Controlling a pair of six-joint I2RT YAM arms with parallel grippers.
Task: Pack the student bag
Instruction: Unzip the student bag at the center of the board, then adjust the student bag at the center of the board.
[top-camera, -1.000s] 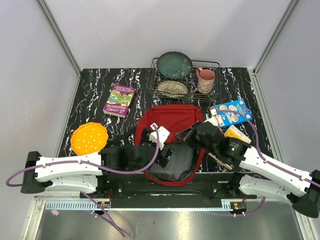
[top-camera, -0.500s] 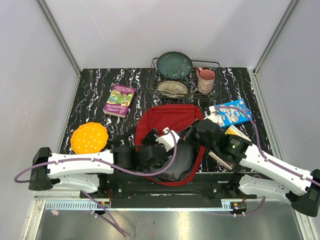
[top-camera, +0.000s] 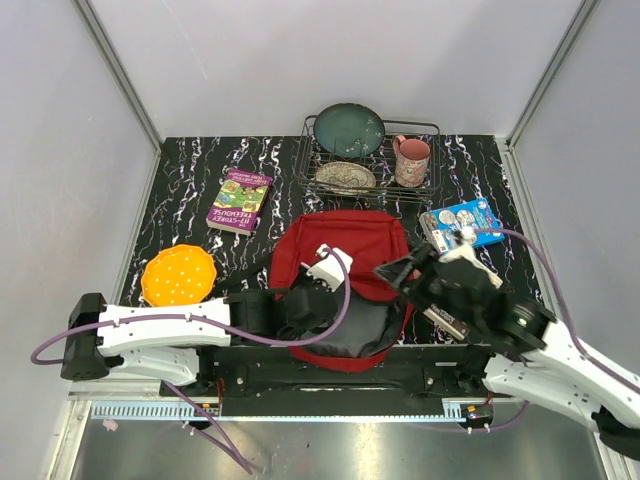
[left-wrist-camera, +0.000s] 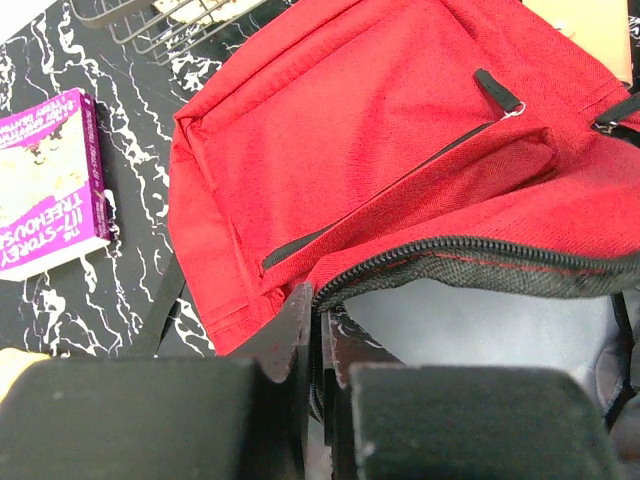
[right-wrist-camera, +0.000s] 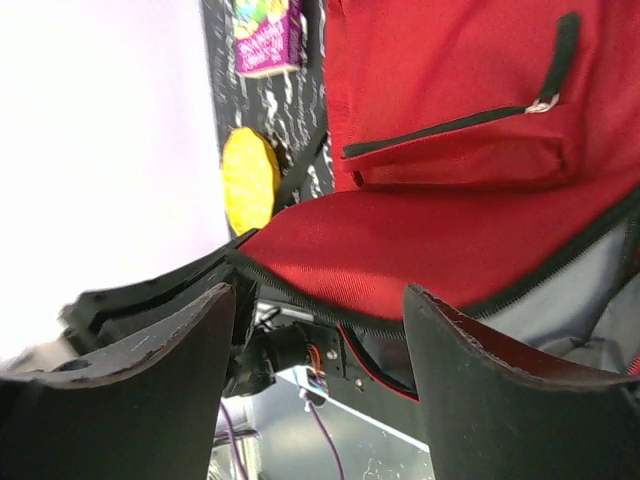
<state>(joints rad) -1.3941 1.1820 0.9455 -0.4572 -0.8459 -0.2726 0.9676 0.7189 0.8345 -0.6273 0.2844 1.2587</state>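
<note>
Where the overhead view looks down, we see 1 student bag (top-camera: 345, 235) lying flat at the near middle of the surface (top-camera: 180, 170), between the 2 arms. Its long axis runs near to far: the open mouth with grey lining faces the arm bases, and the closed red end points toward the wire rack (top-camera: 430, 130). The left pincer (top-camera: 312, 290) sits at the mouth's left side and the right pincer (top-camera: 400, 275) at its right side. We count 1 purple book (top-camera: 240, 200) far left, 1 yellow disc (top-camera: 178, 276) left of the bag, 1 rack holding 1 teal plate (top-camera: 348, 128) and 1 speckled dish (top-camera: 345, 177), 1 pink mug (top-camera: 411, 160) on the rack's right end, and 1 blue box (top-camera: 460, 222) to the right.

From the left wrist, the left pincer (left-wrist-camera: 318, 340) is pressed together on the black zippered rim of the student bag (left-wrist-camera: 350, 120). We count 1 front pocket (left-wrist-camera: 440, 170) with 1 zip, and the book (left-wrist-camera: 50, 180) lies apart to the left.

From the right wrist, the right pincer (right-wrist-camera: 320, 295) stands wide apart, its 2 fingers clamped on nothing, with the rim of the student bag (right-wrist-camera: 450, 230) beyond the gap. The book (right-wrist-camera: 265, 35) and the yellow disc (right-wrist-camera: 250, 180) show behind.
</note>
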